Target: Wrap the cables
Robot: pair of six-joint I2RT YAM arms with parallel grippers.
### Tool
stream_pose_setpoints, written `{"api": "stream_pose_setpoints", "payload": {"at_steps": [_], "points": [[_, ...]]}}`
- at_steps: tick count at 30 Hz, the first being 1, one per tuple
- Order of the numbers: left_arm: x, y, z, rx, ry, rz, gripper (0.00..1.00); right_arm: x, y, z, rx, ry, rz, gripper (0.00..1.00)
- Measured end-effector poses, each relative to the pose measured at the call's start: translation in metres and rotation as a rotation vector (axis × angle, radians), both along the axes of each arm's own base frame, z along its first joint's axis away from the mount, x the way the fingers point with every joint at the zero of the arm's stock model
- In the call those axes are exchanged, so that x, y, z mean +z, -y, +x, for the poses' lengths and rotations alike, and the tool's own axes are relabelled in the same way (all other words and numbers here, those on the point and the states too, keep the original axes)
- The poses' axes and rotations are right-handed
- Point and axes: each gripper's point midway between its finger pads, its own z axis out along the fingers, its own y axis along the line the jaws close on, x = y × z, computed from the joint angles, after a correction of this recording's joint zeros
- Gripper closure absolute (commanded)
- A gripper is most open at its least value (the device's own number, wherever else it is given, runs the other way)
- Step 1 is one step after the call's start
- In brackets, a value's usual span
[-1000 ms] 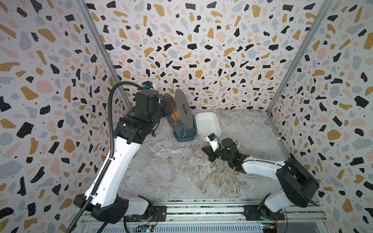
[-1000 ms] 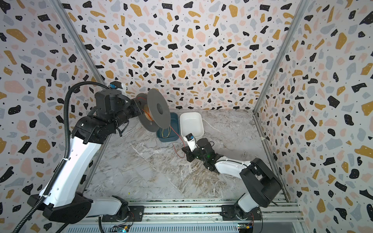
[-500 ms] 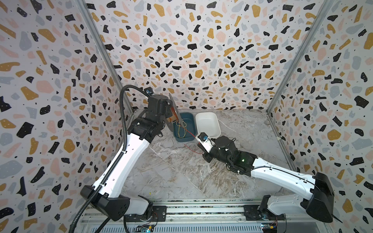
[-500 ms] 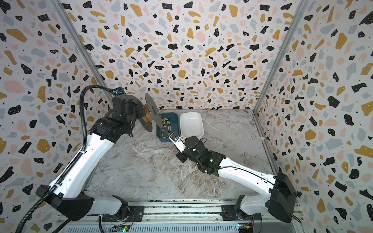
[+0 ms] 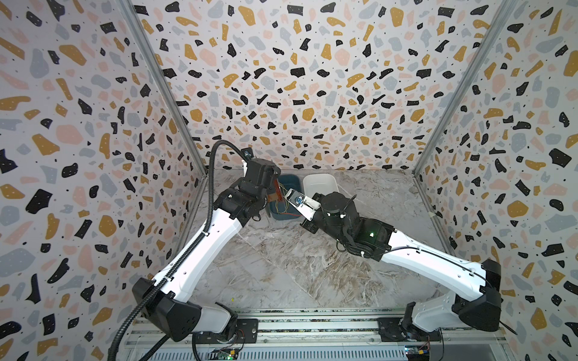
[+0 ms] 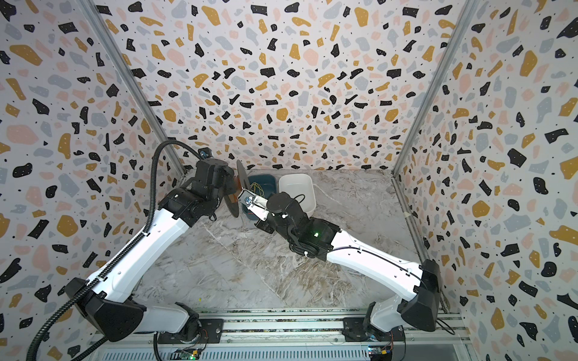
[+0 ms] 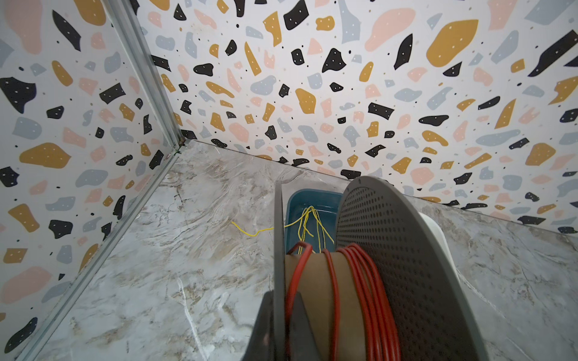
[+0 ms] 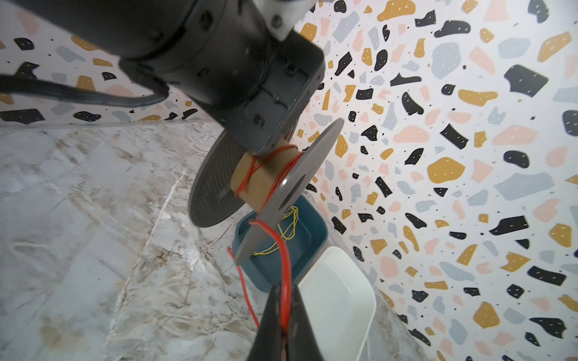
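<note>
Over the blue tray [image 8: 312, 245] at the back of the bench [image 5: 281, 268], we see the left fingers [image 7: 262, 331] clamped shut on one flange of the grey spool [image 7: 391, 250], holding it off the bench. Several turns of red cable [image 7: 366, 281] sit on the cardboard core [image 8: 262, 190], mostly bunched against the perforated flange. A free strand runs from the edge of the other flange to the right fingers [image 8: 269, 325], pinched tight on it just beside the spool. A thinner-looking length trails lower. Step in hand, we judge: laying another turn. To do it well, hold light tension, guide the strand between the flanges rather than over a rim, fill the bare core, and steer clear of the yellow-green wires [image 7: 305, 218] in the tray.
</note>
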Motion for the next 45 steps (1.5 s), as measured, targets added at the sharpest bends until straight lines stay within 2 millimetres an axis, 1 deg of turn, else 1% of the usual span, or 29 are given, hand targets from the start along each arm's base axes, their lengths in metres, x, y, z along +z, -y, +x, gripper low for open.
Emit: {"api": "stream_pose_setpoints", "payload": {"at_steps": [3,5,9,12,15,18,20,22,24,26,29,32,35,37,39,41,43,45], "points": [[-0.005,0.007,-0.002,-0.047,-0.026,0.019,1.0,0.011,-0.003,0.015,-0.018,0.032,-0.019,1.0],[-0.008,0.012,-0.004,-0.086,-0.043,0.029,1.0,0.015,0.0,0.028,-0.034,0.042,-0.03,1.0],[-0.013,0.024,-0.007,-0.171,-0.075,0.036,1.0,0.018,0.01,0.054,-0.056,0.036,-0.036,1.0],[-0.017,0.034,-0.012,-0.249,-0.11,0.04,1.0,0.015,0.009,0.07,-0.051,0.019,-0.043,1.0],[-0.019,0.043,-0.018,-0.319,-0.142,0.042,1.0,0.01,0.007,0.087,-0.026,-0.023,-0.04,1.0],[-0.022,0.052,-0.022,-0.378,-0.157,0.038,1.0,-0.002,0.008,0.103,-0.003,-0.075,-0.039,1.0],[-0.024,0.057,-0.025,-0.416,-0.17,0.036,1.0,-0.012,0.01,0.112,0.008,-0.116,-0.042,0.99],[-0.023,0.062,-0.028,-0.453,-0.179,0.031,1.0,-0.024,0.011,0.122,0.019,-0.157,-0.043,0.96],[-0.021,0.066,-0.031,-0.482,-0.179,0.024,1.0,-0.036,0.014,0.131,0.029,-0.204,-0.043,0.94],[-0.016,0.069,-0.033,-0.508,-0.174,0.019,1.0,-0.048,0.018,0.14,0.037,-0.253,-0.035,0.9],[-0.01,0.072,-0.036,-0.535,-0.173,0.018,1.0,-0.06,0.026,0.147,0.05,-0.316,-0.001,0.85],[-0.005,0.074,-0.041,-0.556,-0.18,0.005,1.0,-0.071,0.041,0.155,0.042,-0.371,0.052,0.8],[-0.003,0.074,-0.046,-0.577,-0.197,-0.006,1.0,-0.093,0.061,0.162,0.022,-0.435,0.1,0.75],[-0.001,0.074,-0.049,-0.588,-0.204,-0.016,1.0,-0.11,0.074,0.165,0.008,-0.487,0.132,0.67],[0.001,0.075,-0.05,-0.598,-0.205,-0.027,1.0,-0.123,0.08,0.162,0.018,-0.528,0.159,0.64],[0.003,0.076,-0.051,-0.612,-0.207,-0.041,1.0,-0.132,0.081,0.155,0.044,-0.564,0.189,0.62],[0.003,0.078,-0.052,-0.625,-0.209,-0.053,1.0,-0.137,0.08,0.146,0.079,-0.591,0.221,0.62],[0.003,0.08,-0.053,-0.636,-0.212,-0.065,1.0,-0.137,0.08,0.136,0.108,-0.606,0.251,0.62]]}}
